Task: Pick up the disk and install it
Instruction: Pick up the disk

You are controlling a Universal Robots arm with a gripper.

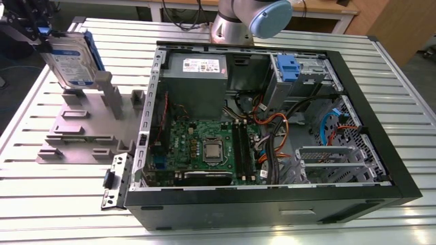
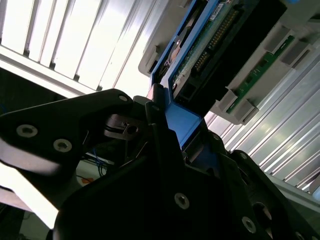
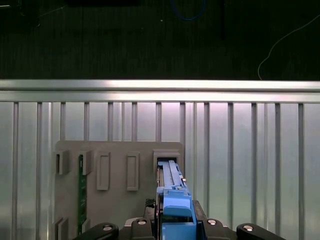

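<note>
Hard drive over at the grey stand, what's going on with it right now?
The arm's gripper is closed on the blue carrier of the disk, holding it on edge at the grey holder. The holder sits on the slatted table, next to the open computer case. The disk has not been put in the case yet. Whether it has fully left the holder's slot is not clear.

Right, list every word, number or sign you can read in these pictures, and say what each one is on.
None can be quoted as it reads.
The disk: printing on its face, too small to read.
White sticker on the grey metal box: too small to read.
Motherboard: markings too small to read.
</note>
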